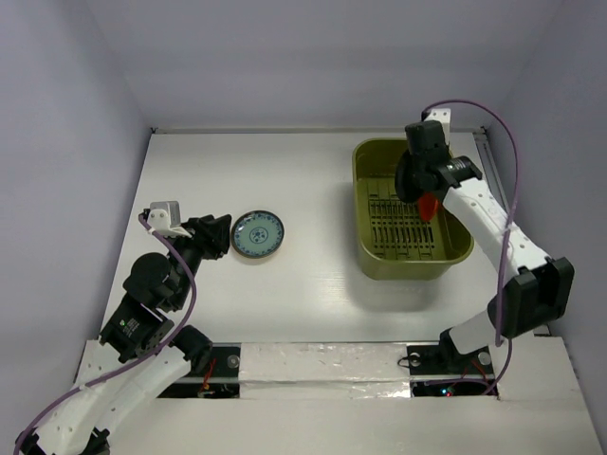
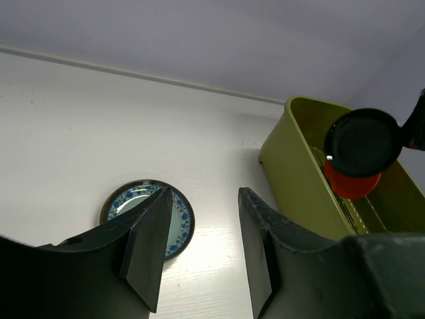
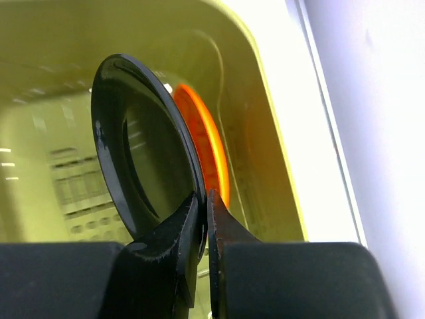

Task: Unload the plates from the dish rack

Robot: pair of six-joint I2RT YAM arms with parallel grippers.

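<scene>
Over the far right of the table (image 1: 313, 190), the right gripper (image 3: 204, 199) reaches into the olive-green dish rack (image 1: 410, 269). Its jaws are pinched together on the rim of a black plate (image 3: 133, 153). That plate is held on edge, and in the left wrist view its top rises above the rack's rim. Just behind it, toward the rack's right wall, an orange-red plate (image 3: 214, 159) also stands on edge inside the rack, close against the gripper's right finger. Whether it touches the black plate I cannot tell. Left of the rack and well apart from it, a blue-patterned plate (image 2: 126, 201) lies flat on the table. The left gripper (image 2: 204, 193) hangs just left of that plate, pointing right toward it. Its jaws are spread wide with nothing between them.
</scene>
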